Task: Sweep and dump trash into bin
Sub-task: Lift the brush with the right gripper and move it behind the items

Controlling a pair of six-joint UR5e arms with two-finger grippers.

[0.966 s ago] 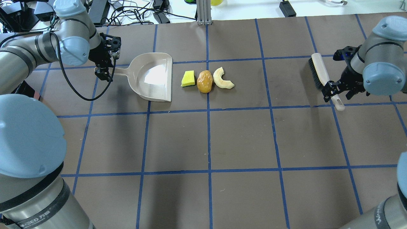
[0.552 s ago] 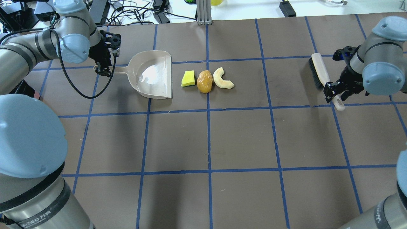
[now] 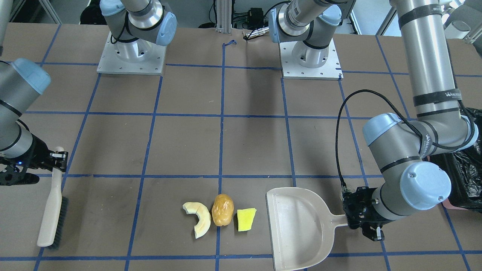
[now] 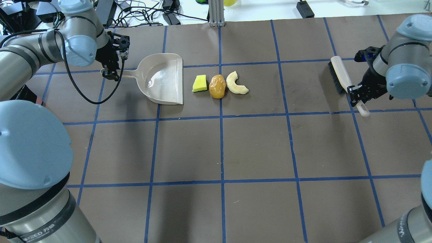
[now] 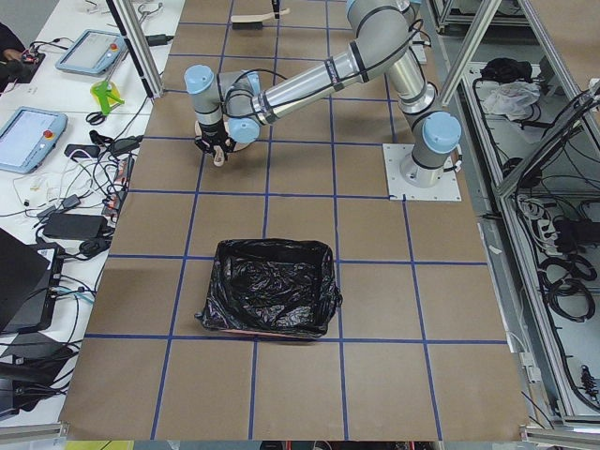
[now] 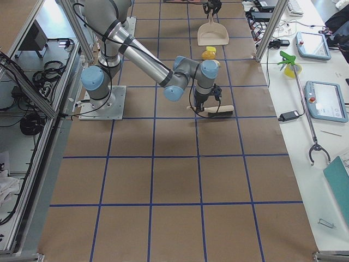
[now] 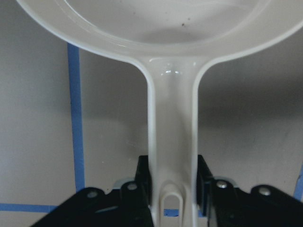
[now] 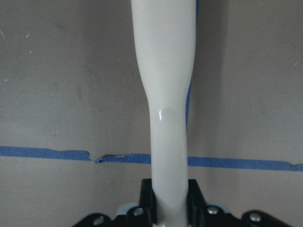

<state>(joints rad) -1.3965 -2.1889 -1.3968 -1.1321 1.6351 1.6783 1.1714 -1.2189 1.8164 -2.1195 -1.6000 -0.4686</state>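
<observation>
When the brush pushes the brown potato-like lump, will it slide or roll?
The potato-like lump is rounded and oval, so it will probably roll or wobble rather than slide. Its glossy skin suggests it may slip sideways.

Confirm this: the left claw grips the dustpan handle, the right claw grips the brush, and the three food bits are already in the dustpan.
No: the food bits lie on the table beside the open edge of the dustpan, not in it, as the overhead view shows. The rest holds.

You're seeing the wedge [image 4: 199,83], lump [image 4: 217,86] and crescent [image 4: 236,83] lying in a row between the dustpan [image 4: 163,81], left, and the brush [image 4: 341,78], far right. The bin [image 3: 465,177] is sitting further left.
</observation>
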